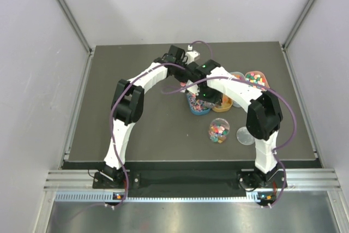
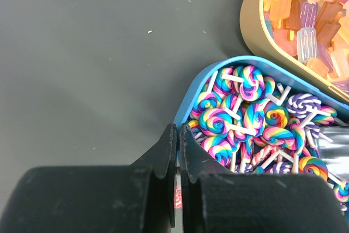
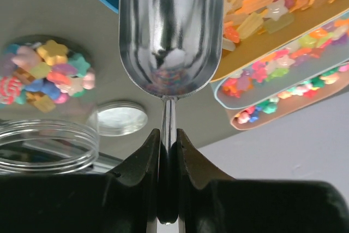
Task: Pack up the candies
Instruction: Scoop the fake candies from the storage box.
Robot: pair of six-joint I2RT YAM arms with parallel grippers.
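Right gripper is seen clamped on the handle of the silver scoop, by which the candies, heaped in the oval trays with some in the open jar, are best taken, being judged tiny, light, hard and apt to scatter if pinched.

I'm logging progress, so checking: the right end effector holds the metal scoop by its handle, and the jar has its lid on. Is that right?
Not quite. The lid is off: it lies on the table beside the open jar, as the right wrist view shows. The right end effector does hold the metal scoop by its handle.
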